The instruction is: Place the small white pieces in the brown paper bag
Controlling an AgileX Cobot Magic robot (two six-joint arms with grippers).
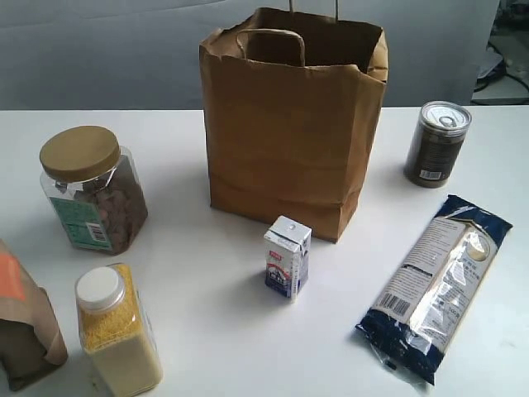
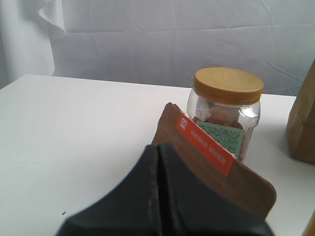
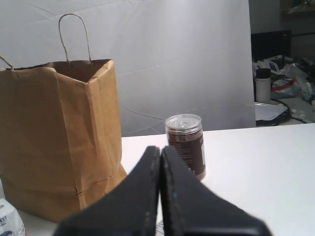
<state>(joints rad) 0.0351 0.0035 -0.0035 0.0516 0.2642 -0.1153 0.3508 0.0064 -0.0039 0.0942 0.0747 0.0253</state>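
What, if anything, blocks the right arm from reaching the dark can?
Likely yes, it can reach: the right pincer, shut, faces the dark can over bare table; the brown paper bag stands aside.

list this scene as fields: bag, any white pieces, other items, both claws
bag: upright, top open, rear middle
white pieces: none visible in any view
carton: upright, in front of bag
can: upright, right of bag
packet: lying flat, front right
tan-lid jar: left of bag
white-lid jar: front left, yellow grains
pouch: front left, cut by frame edge
left claw: shut, empty, pouch ahead
right claw: shut, empty, bag and can ahead
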